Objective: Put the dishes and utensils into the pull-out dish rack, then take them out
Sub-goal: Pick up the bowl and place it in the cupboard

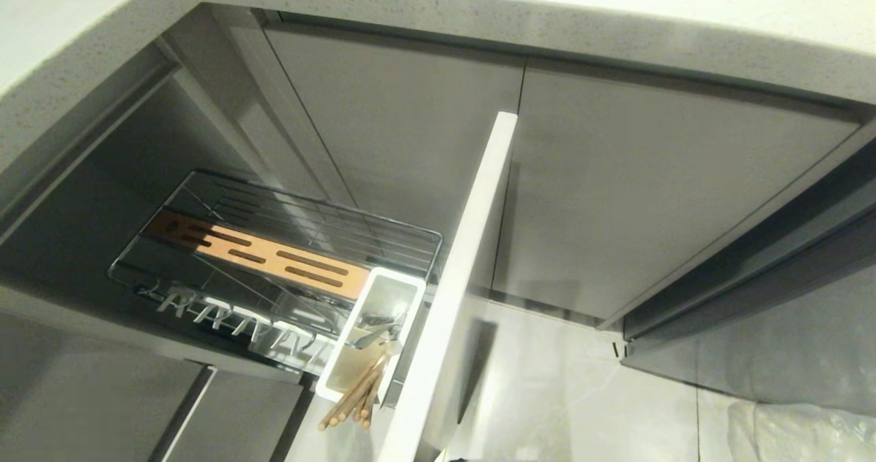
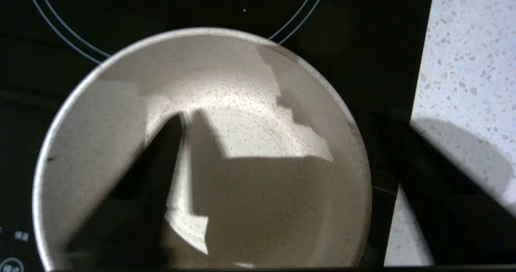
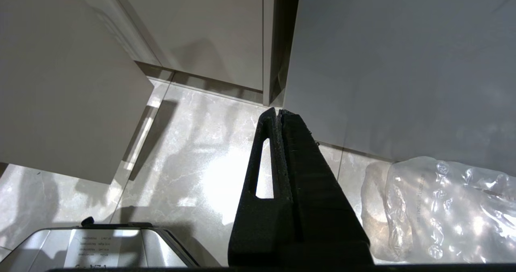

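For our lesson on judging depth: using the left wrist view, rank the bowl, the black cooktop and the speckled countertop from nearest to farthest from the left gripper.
1. Bowl: between the open fingers of the left gripper, one finger inside it.
2. Black cooktop: beneath and around the bowl.
3. Speckled countertop: off to one side, past the cooktop's edge.

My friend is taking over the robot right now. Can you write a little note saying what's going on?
Left gripper: open, one finger over the cream bowl, one outside its rim; the bowl sits on the black cooktop.
Right gripper: shut, empty, parked low above the floor.
Dish rack: pulled out, no dishes in it. Chopsticks and a metal utensil stand in the white caddy.
Left to do: the bowl; the plate is not in view.
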Available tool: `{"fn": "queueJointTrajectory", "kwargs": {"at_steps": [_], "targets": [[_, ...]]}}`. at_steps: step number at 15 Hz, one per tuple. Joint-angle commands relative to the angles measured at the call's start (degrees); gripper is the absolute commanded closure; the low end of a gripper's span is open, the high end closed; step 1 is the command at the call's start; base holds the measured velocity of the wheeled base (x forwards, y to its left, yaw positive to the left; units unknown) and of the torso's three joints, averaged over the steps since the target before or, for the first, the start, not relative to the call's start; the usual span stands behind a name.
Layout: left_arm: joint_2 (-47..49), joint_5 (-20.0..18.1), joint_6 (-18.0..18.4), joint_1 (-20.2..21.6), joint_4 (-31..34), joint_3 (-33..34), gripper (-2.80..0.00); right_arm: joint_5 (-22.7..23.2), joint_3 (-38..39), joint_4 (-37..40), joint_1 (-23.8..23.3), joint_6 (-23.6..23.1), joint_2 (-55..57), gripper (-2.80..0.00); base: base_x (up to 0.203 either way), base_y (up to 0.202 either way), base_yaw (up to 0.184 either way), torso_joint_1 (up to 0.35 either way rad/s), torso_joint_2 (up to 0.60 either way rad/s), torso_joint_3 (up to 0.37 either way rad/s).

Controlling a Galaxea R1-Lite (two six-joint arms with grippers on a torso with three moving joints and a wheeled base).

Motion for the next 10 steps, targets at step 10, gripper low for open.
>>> {"fn": "queueJointTrajectory", "kwargs": {"at_steps": [10], "targets": [[-2.2, -1.3, -0.2, -0.3, 0.3, 0.8, 0.00, 0.0, 0.0, 0.0, 0.0, 0.0, 0.0, 0.00, 0.000, 0.000, 0.000, 0.000, 0.00, 0.000]]}}
